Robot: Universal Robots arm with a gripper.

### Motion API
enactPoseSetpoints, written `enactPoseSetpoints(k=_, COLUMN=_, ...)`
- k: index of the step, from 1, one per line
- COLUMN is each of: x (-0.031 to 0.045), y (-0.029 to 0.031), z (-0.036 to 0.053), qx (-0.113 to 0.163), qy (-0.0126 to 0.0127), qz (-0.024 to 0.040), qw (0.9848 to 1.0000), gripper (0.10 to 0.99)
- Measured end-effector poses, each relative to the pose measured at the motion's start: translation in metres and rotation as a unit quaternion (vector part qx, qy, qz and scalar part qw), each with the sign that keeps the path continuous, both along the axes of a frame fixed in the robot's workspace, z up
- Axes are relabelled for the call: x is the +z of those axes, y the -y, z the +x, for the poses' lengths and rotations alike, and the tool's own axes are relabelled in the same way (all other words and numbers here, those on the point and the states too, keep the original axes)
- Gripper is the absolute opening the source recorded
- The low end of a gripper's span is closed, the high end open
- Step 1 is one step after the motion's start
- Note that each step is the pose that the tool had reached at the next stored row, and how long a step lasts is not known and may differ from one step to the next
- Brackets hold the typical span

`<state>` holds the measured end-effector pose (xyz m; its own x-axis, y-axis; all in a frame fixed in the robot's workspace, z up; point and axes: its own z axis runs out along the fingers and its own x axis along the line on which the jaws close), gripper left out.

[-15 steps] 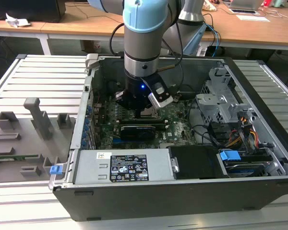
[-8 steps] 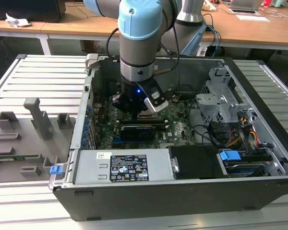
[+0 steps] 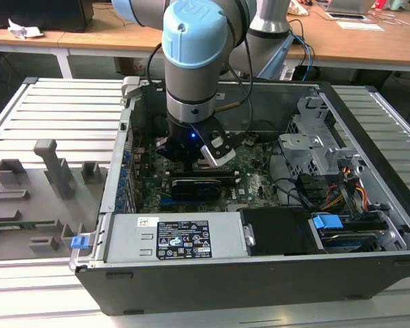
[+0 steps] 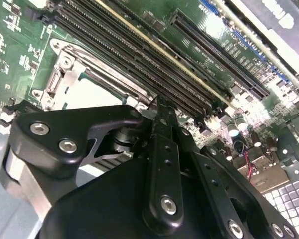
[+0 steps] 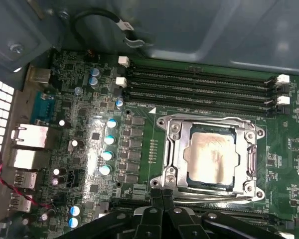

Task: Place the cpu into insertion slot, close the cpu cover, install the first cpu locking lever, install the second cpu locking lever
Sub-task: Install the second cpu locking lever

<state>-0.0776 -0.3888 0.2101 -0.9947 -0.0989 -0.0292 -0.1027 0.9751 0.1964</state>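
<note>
The cpu (image 5: 212, 154) lies flat in the insertion slot (image 5: 165, 175) on the green board, its silvery top showing through the window of the cpu cover (image 5: 245, 149), which is folded down over it. One wire locking lever (image 5: 209, 118) runs along the slot's far edge and another (image 5: 214, 198) along its near edge. My gripper (image 5: 162, 195) is shut, its fingertips together at the near edge by that lever. I cannot tell if they touch it. In the second wrist view my gripper (image 4: 162, 112) hangs beside the cpu (image 4: 89, 92). In the exterior view my gripper (image 3: 191, 156) reaches down into the open computer case.
Long memory slots (image 5: 199, 84) run just beyond the socket. Capacitors (image 5: 109, 144) and rear ports (image 5: 25, 139) stand to one side. A black card (image 3: 201, 186), the power supply (image 3: 171, 239) and a drive cage (image 3: 314, 147) crowd the case. Grey fixtures (image 3: 48, 171) sit at the exterior view's left.
</note>
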Motion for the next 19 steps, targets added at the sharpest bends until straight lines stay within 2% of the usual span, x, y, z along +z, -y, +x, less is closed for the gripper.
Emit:
enactPoseSetpoints(k=2, x=-0.0021, y=0.0011, z=-0.0005, qx=0.0, qy=0.0001, qz=0.0069, qw=1.0, gripper=0.106)
enactPoseSetpoints(k=5, x=-0.0074, y=0.0012, z=-0.0005, qx=0.0, qy=0.0, qz=0.0091, qw=1.0, gripper=0.106)
enactPoseSetpoints(k=7, x=-0.0093, y=0.0012, z=-0.0007, qx=0.0, qy=0.0001, qz=0.0179, qw=0.9998, gripper=0.106)
enactPoseSetpoints(k=8, x=-0.0095, y=0.0012, z=-0.0006, qx=0.0, qy=0.0001, qz=0.0196, qw=0.9998, gripper=0.106)
enactPoseSetpoints(k=13, x=-0.0133, y=0.0011, z=-0.0012, qx=0.0, qy=0.0001, qz=0.0259, qw=0.9997, gripper=0.106)
enactPoseSetpoints(k=16, x=-0.0136, y=0.0011, z=-0.003, qx=0.0, qy=0.0, qz=0.0261, qw=0.9997, gripper=0.106)
enactPoseSetpoints(k=19, x=-0.0072, y=0.0011, z=-0.0031, qx=0.0, qy=0.0001, qz=0.0266, qw=0.9996, gripper=0.106)
